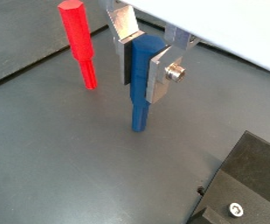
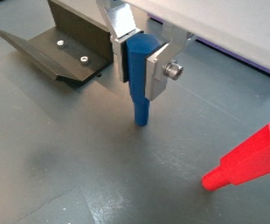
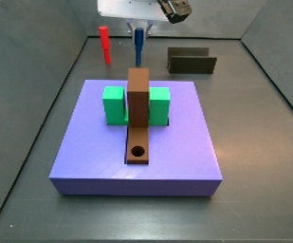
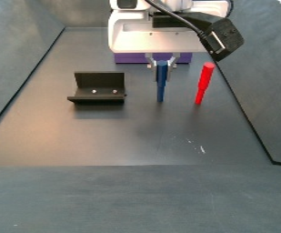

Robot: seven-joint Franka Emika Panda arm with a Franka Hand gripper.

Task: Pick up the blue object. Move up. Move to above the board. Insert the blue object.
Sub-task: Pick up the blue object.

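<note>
A dark grey bench floor (image 3: pixel 256 104) carries the board (image 3: pixel 98 152) in the middle. Beyond it, toward the bench's far edge, the gripper (image 1: pixel 148 63) has its fingers clamped on the blue object (image 1: pixel 141 87), upright beside the red peg (image 1: pixel 79 44), apparently ready for lifting.

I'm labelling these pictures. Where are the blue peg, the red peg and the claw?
blue peg (image 1: pixel 141 109): a wrist view, lower shaft below the fingers.
red peg (image 4: pixel 205 84): a side view, mid shaft.
claw (image 2: pixel 138 54): a wrist view, between its fingertips, closed on the blue peg.
</note>
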